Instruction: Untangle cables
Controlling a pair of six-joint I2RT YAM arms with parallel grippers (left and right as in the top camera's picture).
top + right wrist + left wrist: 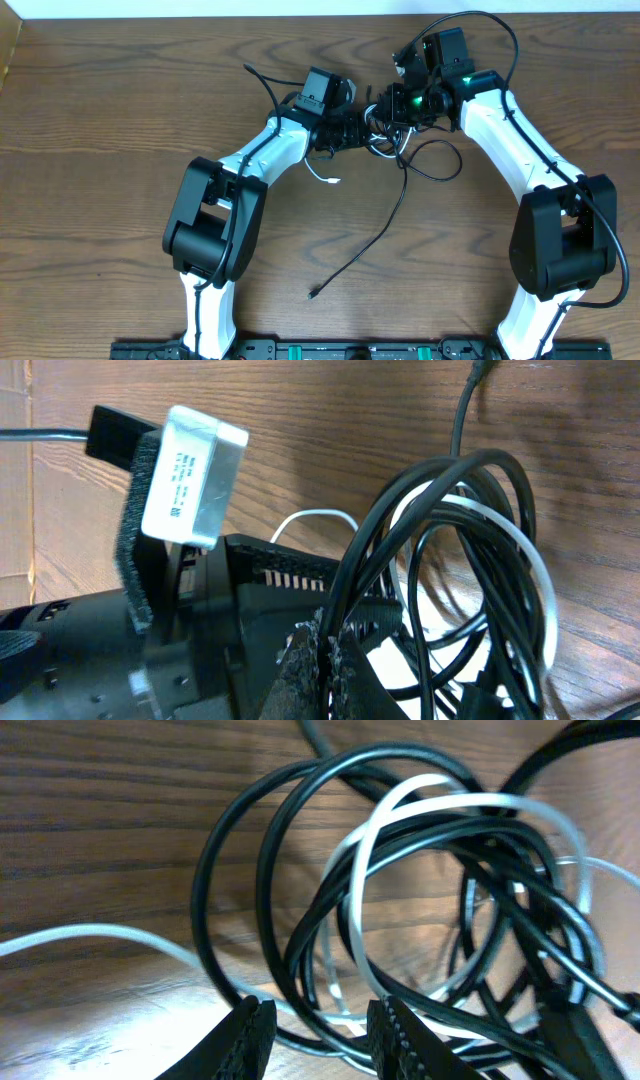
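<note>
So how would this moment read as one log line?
left gripper: open around black cable | right gripper: shut on black cable | white cable: tangled with it

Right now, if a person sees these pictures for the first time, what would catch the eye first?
The knot of looped black cable and white cable at the far middle of the table, with both grippers at it. The left gripper stands open at its loops; the right gripper is shut beside them. One black tail runs toward the near edge.
</note>
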